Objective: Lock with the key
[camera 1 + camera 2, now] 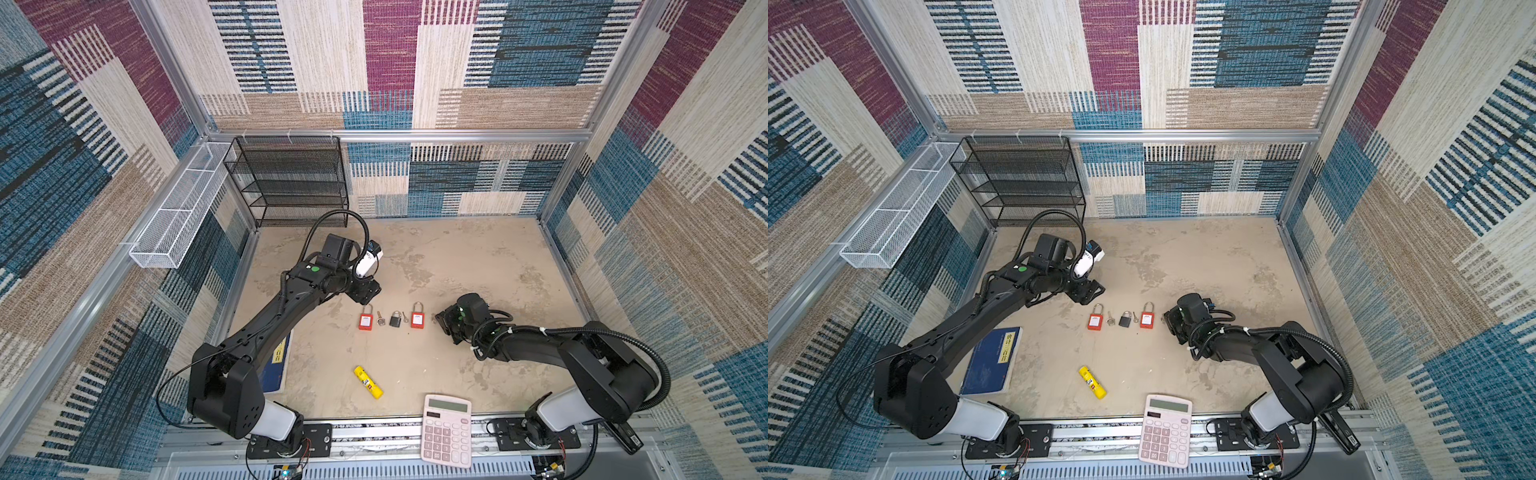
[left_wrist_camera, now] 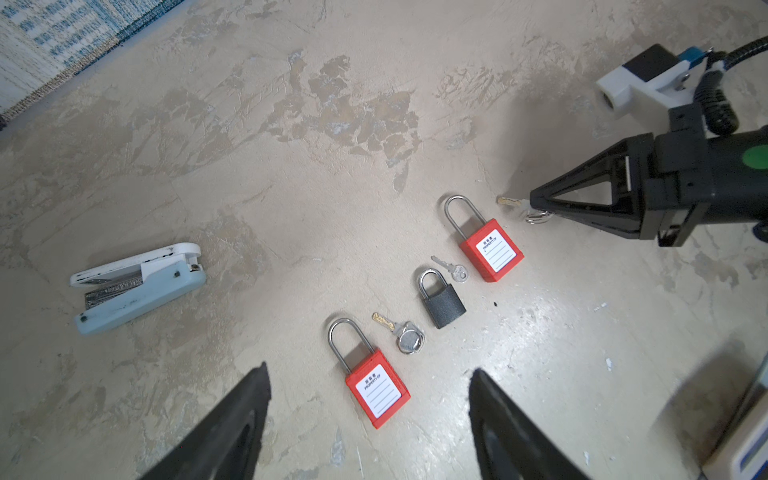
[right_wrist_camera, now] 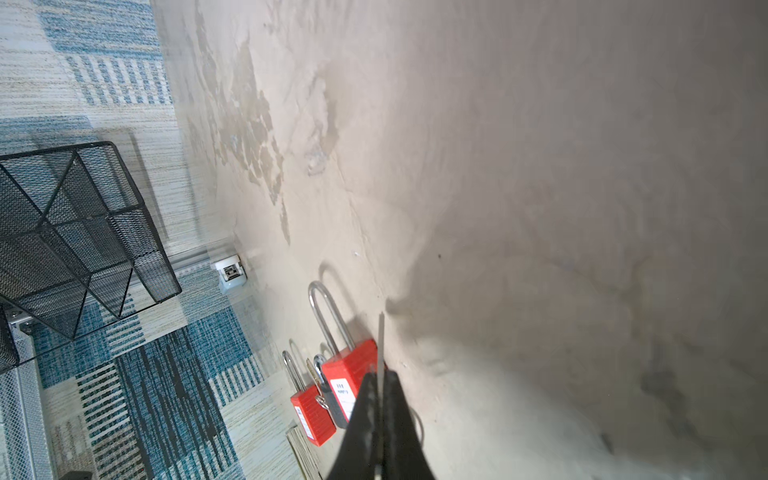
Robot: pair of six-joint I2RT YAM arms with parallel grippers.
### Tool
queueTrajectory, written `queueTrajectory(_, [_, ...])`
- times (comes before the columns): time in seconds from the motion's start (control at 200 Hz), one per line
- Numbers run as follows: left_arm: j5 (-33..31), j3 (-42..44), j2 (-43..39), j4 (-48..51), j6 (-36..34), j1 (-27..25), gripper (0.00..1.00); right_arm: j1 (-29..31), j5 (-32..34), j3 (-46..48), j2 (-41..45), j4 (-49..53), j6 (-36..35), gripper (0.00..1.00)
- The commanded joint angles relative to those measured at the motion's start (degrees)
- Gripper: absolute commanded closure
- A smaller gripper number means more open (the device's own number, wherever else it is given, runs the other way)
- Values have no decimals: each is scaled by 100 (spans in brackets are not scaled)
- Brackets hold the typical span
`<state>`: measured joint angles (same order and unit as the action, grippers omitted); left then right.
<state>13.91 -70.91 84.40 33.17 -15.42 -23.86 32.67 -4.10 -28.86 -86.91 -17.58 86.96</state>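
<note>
Table (image 1: 478, 266): mottled beige. The black lock (image 2: 442, 301) lies flat in the middle of a row, and everything is placed from it.

- Left red lock (image 2: 378, 388) on one side of the black lock, right red lock (image 2: 492, 251) on the other. All three lie flat, shackles toward the back wall. Cannot tell whether any is latched.
- Ringed key (image 2: 401, 330): between black lock and left red lock, touching neither.
- Small key (image 2: 451, 268): between black lock and right red lock, just beside the black lock's shackle.
- Right gripper (image 2: 534, 201): jaws pinched together on the held key (image 2: 510, 202). The blade sticks out past the fingertips and its ring hangs at the tips. It sits past the right red lock from the black lock. The blade tip is near that lock's shackle, not touching, and the key is in no lock.
- Left gripper (image 1: 368, 291): jaws spread wide, nothing between them. It is raised behind the black lock, toward the left red lock's side.
- Stapler (image 2: 137, 286): well apart from the black lock, on the left red lock's side.
- Glue stick (image 1: 368, 382): in front of the black lock, well apart.
- Calculator (image 1: 446, 430): farther front, at the table edge.
- Book (image 1: 990, 361): front-left of the black lock, beside the left arm.
- Rack (image 1: 291, 183): far behind the black lock, in the back-left corner.
</note>
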Motion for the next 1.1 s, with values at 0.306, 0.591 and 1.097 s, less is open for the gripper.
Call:
queueTrajectory(0.306, [173,-19,-10,-121,188,4,23,89,-178,-163,-329,-270,260,95])
queueTrajectory(0.591, [262,-22,24,-237,258,4,23,141,-215,-203,-388,-114,427,72])
queueTrajectory(1.097, [279,-116,16,-195,265,6,23,144,409,-437,21,957,324,1])
